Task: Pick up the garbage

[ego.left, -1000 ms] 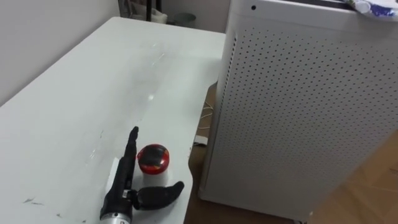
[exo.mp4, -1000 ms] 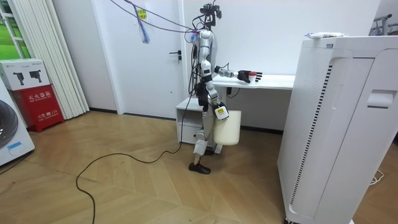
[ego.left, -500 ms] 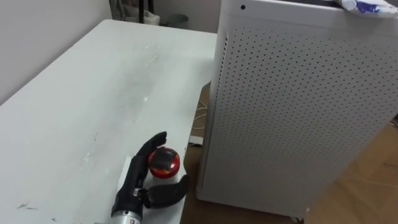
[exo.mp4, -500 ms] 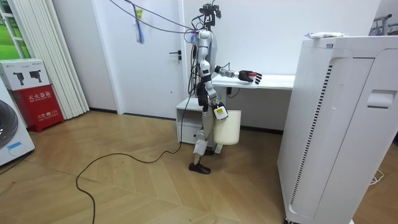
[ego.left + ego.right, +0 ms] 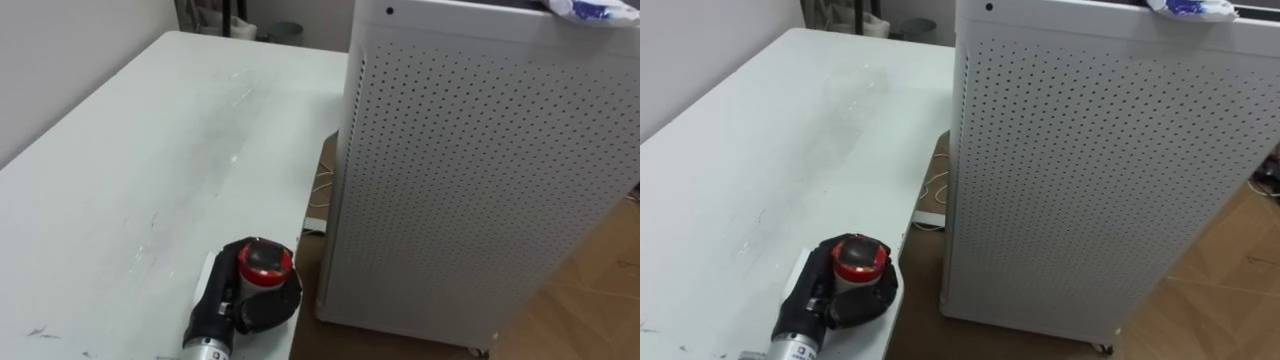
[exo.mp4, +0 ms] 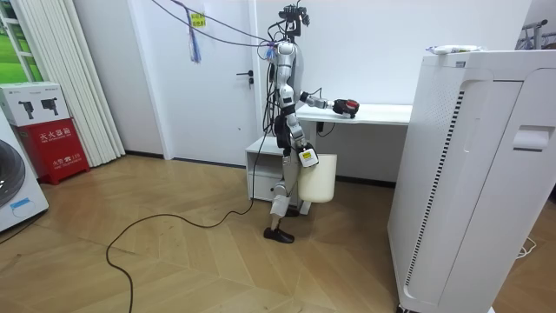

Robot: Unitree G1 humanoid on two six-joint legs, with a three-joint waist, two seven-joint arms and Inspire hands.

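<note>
— What is changed from a second ago?
— The left hand [image 5: 235, 300], spread beside the red round object [image 5: 265, 262] then, is now curled round it.
— Where is the object found?
— It is held in that hand at the near right edge of the white table [image 5: 150, 150]. Whether it is raised off the top cannot be told.
— And the right hand [image 6: 306, 156]?
— It is hung low by a white bin [image 6: 320, 181]; its state cannot be told.
— What is meant for the task?
— The grasp is judged made; lifting is left.

White scuffed table [image 5: 120, 150] — 1 red round object [image 5: 265, 262] near its right edge, left hand [image 5: 225, 302] around it.
</note>
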